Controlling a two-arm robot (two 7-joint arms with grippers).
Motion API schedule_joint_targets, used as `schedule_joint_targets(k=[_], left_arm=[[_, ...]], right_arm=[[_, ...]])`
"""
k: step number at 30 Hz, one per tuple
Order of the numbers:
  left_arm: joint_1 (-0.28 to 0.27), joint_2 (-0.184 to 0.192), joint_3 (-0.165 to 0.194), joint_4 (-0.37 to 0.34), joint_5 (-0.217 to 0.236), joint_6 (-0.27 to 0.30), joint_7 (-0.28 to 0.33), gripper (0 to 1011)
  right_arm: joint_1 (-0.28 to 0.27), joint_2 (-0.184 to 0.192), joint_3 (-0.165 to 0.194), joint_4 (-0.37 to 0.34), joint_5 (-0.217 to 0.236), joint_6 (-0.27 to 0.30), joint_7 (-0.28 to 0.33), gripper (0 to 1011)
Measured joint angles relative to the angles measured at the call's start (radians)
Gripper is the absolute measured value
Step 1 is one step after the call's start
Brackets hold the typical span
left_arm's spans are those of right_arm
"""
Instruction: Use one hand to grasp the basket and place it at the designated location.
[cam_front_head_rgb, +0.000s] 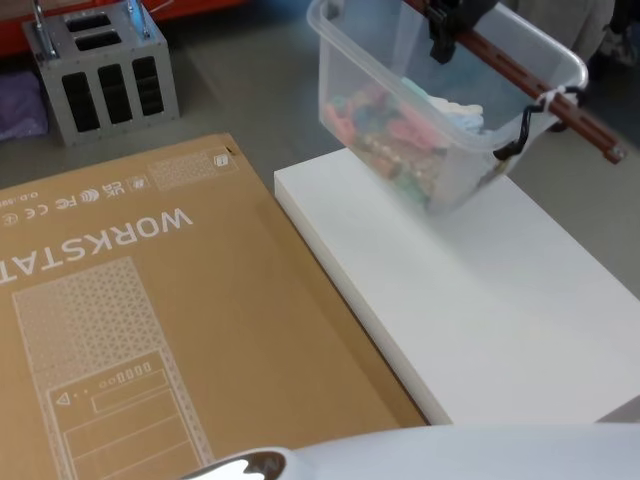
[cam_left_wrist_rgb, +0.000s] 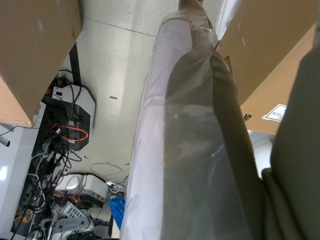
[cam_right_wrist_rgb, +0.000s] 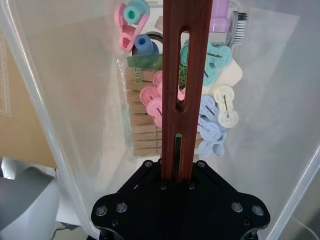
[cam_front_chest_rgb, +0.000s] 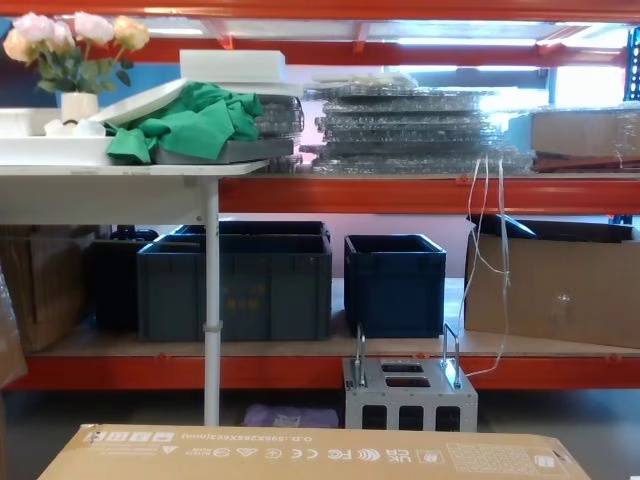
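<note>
Grey floor (cam_front_head_rgb: 250, 90) surrounds the white platform (cam_front_head_rgb: 480, 300); beyond the platform's far-left corner stands a slotted metal unit (cam_front_head_rgb: 100, 80), and against its left edge lies a cardboard box (cam_front_head_rgb: 150, 330) marked WORKSTATION. Over the platform's far end the basket (cam_front_head_rgb: 400, 90) sits tilted, coloured pegs (cam_front_head_rgb: 400, 135) heaped low; contact with the platform cannot be told. Above it, the right gripper (cam_front_head_rgb: 447, 35) is clamped on the basket's brown handle (cam_front_head_rgb: 590, 130).
</note>
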Motion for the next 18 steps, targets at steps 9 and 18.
schedule_joint_targets(k=[9,18], left_arm=[[0.0,0.0,0.0,-0.001,0.0,0.0,0.0,0],[0.0,0.0,0.0,-0.001,0.0,0.0,0.0,0]], right_arm=[[0.034,-0.054,-0.029,0.047,-0.007,-0.058,0.005,0],[0.05,-0.097,-0.05,0.073,0.012,-0.108,0.021,0]])
